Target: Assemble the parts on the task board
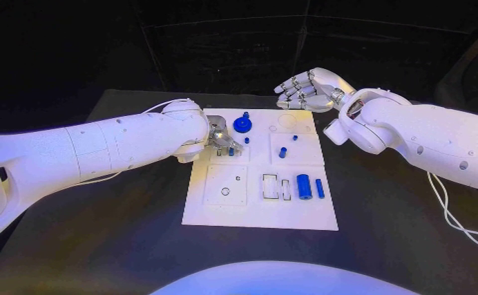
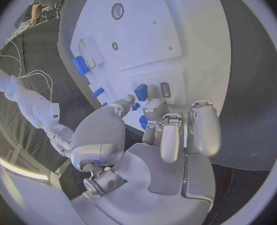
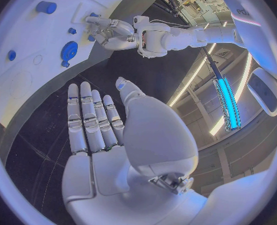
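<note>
Left hand (image 1: 221, 139) at board's (image 1: 261, 212) left edge, fingers curled above a small blue part (image 2: 141, 91), not pinching it. Right hand (image 1: 311, 90) spread, empty, beyond board.

Task board (image 1: 261, 202): smooth matt white plate, plastic by the look. Parts (image 1: 304, 186): glossy blue plastic. Bench (image 1: 130, 240): black, matt, faintly textured. Left robot hand (image 2: 170, 130) and right robot hand (image 3: 107, 125): silvery, satin-smooth finish. Arms (image 1: 99, 146): glossy white shells.
</note>
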Robot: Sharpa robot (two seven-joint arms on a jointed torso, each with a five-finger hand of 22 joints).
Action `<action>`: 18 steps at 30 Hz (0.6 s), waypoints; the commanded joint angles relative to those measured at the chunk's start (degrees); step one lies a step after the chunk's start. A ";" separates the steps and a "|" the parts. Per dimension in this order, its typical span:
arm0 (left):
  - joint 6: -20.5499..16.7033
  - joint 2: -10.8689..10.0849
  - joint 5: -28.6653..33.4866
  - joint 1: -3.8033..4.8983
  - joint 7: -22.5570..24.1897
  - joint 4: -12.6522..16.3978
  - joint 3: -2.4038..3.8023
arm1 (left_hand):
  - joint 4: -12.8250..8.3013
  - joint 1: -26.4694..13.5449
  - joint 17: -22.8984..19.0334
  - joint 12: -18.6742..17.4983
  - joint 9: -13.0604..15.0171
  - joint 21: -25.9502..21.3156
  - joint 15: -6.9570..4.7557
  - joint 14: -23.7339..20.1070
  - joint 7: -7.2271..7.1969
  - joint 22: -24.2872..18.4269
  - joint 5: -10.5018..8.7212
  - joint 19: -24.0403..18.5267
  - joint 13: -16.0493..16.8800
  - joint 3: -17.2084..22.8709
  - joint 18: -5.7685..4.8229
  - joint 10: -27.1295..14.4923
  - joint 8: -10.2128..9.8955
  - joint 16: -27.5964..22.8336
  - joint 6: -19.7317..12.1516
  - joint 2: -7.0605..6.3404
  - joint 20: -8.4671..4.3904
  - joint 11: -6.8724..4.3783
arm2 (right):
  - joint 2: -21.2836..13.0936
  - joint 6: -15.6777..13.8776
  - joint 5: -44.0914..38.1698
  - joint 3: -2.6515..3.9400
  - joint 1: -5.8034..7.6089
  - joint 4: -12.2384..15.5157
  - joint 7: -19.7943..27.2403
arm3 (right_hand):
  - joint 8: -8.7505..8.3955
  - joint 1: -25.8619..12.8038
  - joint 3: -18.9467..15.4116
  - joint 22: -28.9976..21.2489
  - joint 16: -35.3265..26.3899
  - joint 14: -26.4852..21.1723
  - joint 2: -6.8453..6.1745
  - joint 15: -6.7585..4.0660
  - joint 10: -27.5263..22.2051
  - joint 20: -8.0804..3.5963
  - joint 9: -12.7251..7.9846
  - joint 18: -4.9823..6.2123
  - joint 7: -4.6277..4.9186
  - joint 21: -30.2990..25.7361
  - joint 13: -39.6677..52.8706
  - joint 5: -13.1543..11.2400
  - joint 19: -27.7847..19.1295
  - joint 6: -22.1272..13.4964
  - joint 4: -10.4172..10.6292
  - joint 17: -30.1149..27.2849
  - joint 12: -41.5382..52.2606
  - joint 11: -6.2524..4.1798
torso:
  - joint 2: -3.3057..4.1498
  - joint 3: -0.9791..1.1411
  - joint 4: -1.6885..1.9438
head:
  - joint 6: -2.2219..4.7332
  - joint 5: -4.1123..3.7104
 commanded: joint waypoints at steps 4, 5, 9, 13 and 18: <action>-2.23 -0.87 1.38 0.05 0.16 1.02 0.20 | 1.97 -1.34 15.09 0.17 0.06 -0.01 -0.51 5.83 -0.07 0.04 0.25 0.16 -0.01 -4.85 -1.09 0.19 -0.08 0.37 0.51 -0.89 -0.38 -0.22 | 0.09 0.36 0.04 0.03 0.10 -0.17 0.85 | 0.43 -0.70 -0.42 -0.17 -0.37 -0.17 -0.01 0.53 -0.53 0.12 -0.08 0.53 3.51 -0.52 -0.10 -0.31 0.52 -0.59 0.13 -0.19 0.35 -0.05 | -0.04 -0.08 0.00 | 0.10 -0.02; -2.48 -1.10 1.74 0.05 0.26 1.33 0.40 | 2.30 -1.26 15.09 0.15 0.07 -0.06 -0.51 5.83 -0.08 0.00 0.24 0.13 -0.03 -5.64 -1.08 0.18 -0.09 0.37 0.50 -0.87 -0.40 -0.24 | 0.10 0.37 0.04 0.03 0.10 -0.20 0.86 | 0.45 -0.75 -0.46 -0.20 -0.40 -0.20 0.00 0.55 -0.56 0.13 -0.08 0.53 3.52 -0.57 -0.10 -0.34 0.51 -0.62 0.15 -0.23 0.37 -0.04 | -0.03 -0.04 -0.02 | 0.14 0.00; -2.60 -1.97 2.82 0.09 0.61 2.49 2.51 | 2.90 0.12 15.09 -0.52 0.05 -0.40 -0.50 5.83 0.00 -0.40 0.24 -0.08 -0.86 -8.15 -0.98 -0.36 -0.23 0.37 0.20 -0.64 -0.42 -0.18 | 0.11 0.40 0.07 0.03 0.09 -0.33 0.92 | 0.47 -0.82 -0.52 -0.24 -0.44 -0.27 0.02 0.57 -0.62 0.15 -0.08 0.52 3.53 -0.65 -0.11 -0.38 0.50 -0.67 0.17 -0.28 0.41 -0.02 | 0.01 -0.05 0.00 | 0.31 -0.21; 2.18 -2.75 5.11 0.84 1.07 2.71 5.72 | 0.73 5.73 15.09 -3.90 -0.56 -1.38 0.05 5.83 0.93 -1.63 0.33 -0.78 -4.95 -9.68 -0.74 -3.33 -1.71 0.37 -2.15 -0.42 -0.05 0.57 | 0.15 0.39 0.13 0.03 0.09 -0.57 0.94 | 0.47 -0.82 -0.52 -0.24 -0.44 -0.27 0.02 0.57 -0.62 0.15 -0.08 0.52 3.53 -0.65 -0.11 -0.38 0.50 -0.67 0.17 -0.28 0.41 -0.02 | -0.02 0.05 0.05 | 0.32 -0.09; 7.11 -2.98 7.02 3.21 1.75 0.50 7.38 | 0.49 8.33 15.09 -6.07 -1.95 -2.34 1.02 5.83 2.18 -2.70 0.31 -1.46 -7.66 -12.27 -0.50 -5.63 -3.87 0.37 -4.22 0.10 0.84 1.71 | 0.34 0.44 0.17 0.03 0.08 -0.97 0.92 | 0.47 -0.82 -0.52 -0.24 -0.44 -0.27 0.02 0.57 -0.62 0.15 -0.08 0.52 3.53 -0.65 -0.11 -0.38 0.50 -0.67 0.17 -0.28 0.41 -0.02 | -0.03 0.07 -0.09 | 0.37 0.21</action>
